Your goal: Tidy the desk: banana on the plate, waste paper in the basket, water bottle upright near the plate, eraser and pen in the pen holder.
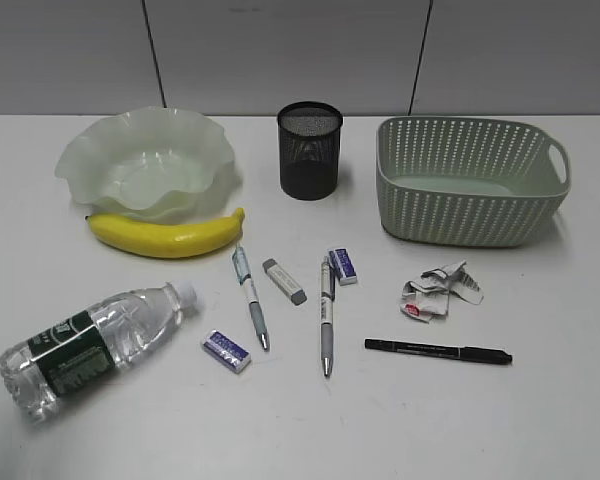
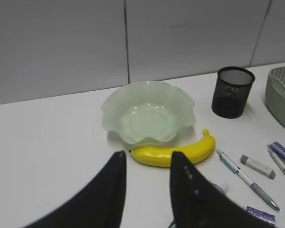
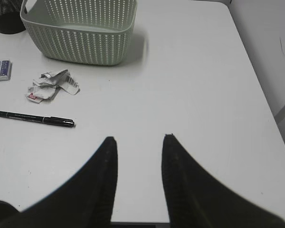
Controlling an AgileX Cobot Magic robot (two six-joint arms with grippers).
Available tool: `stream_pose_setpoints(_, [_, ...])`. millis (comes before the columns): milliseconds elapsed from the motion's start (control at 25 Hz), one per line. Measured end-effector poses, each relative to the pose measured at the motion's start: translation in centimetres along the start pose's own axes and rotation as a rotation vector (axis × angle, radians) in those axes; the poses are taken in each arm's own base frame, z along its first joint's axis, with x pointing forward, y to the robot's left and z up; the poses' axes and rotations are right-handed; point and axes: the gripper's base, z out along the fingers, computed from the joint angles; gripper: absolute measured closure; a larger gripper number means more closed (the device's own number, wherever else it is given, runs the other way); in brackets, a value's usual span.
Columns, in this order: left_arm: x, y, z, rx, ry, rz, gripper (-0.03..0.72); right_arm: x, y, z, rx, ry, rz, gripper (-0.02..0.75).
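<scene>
Around the pen holder (image 1: 309, 150), which I take as my landmark at the back middle of the desk (image 1: 540, 400), all things lie spread out. Left of the pen holder I see the plate (image 1: 147, 160), and the banana (image 1: 167, 235) lies on the desk just in front of it, touching its rim or very near (I cannot tell which). Right of the pen holder stands the basket (image 1: 470, 180), and I see nothing in it. The waste paper (image 1: 438, 290) lies in front of the basket, to the front right of the pen holder, and the black pen (image 1: 438, 351) lies nearer to me than the paper. Directly in front of the pen holder are two grey-grip pens, the left one (image 1: 250, 297) and the right one (image 1: 326, 315), with a grey eraser (image 1: 284, 281) between them and a blue-sleeved eraser (image 1: 343, 265) just beside the right pen. A second blue-sleeved eraser (image 1: 226, 351) lies further to the front left. The water bottle (image 1: 90, 345) lies on its side, far front left of the pen holder.

My left gripper (image 2: 147, 159) hovers above the desk in front of the banana, fingers spread apart and holding nothing. My right gripper (image 3: 140, 142) hovers over bare desk, far right and front of the pen holder, fingers also apart and empty.
</scene>
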Motion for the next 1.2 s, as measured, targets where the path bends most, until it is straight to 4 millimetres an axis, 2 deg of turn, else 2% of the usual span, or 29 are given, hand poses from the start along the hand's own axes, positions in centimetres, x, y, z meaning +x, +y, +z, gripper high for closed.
stream_pose_setpoints(160, [-1.0, 0.3, 5.8, 0.141, 0.125, 0.148, 0.448, 0.0, 0.0, 0.0, 0.000, 0.000, 0.000, 0.470])
stream_pose_setpoints(280, [-0.8, 0.5, 10.6, 0.255, 0.260, 0.259, 0.442, 0.0, 0.0, 0.0, 0.000, 0.000, 0.000, 0.470])
stream_pose_setpoints(440, [-0.5, -1.6, 15.2, 0.410, 0.357, 0.446, 0.440, 0.0, 0.0, 0.0, 0.000, 0.000, 0.000, 0.470])
stream_pose_setpoints(600, [0.8, -5.2, 19.1, 0.498, 0.388, 0.703, 0.437, 0.0, 0.0, 0.0, 0.000, 0.000, 0.000, 0.470])
stream_pose_setpoints(720, [2.4, -7.8, 21.8, 0.527, 0.383, 0.818, 0.391, 0.0, 0.0, 0.0, 0.000, 0.000, 0.000, 0.470])
stream_pose_setpoints(920, [4.5, -10.5, 26.0, 0.548, 0.423, 0.814, 0.232, 0.0, 0.0, 0.0, 0.000, 0.000, 0.000, 0.470])
stream_pose_setpoints(1080, [5.5, -12.0, 29.2, 0.558, 0.472, 0.821, 0.207, 0.0, 0.0, 0.0, 0.000, 0.000, 0.000, 0.470])
stream_pose_setpoints(1200, [6.1, -12.4, 30.9, 0.546, 0.542, 0.853, 0.204, 0.0, 0.0, 0.0, 0.000, 0.000, 0.000, 0.470])
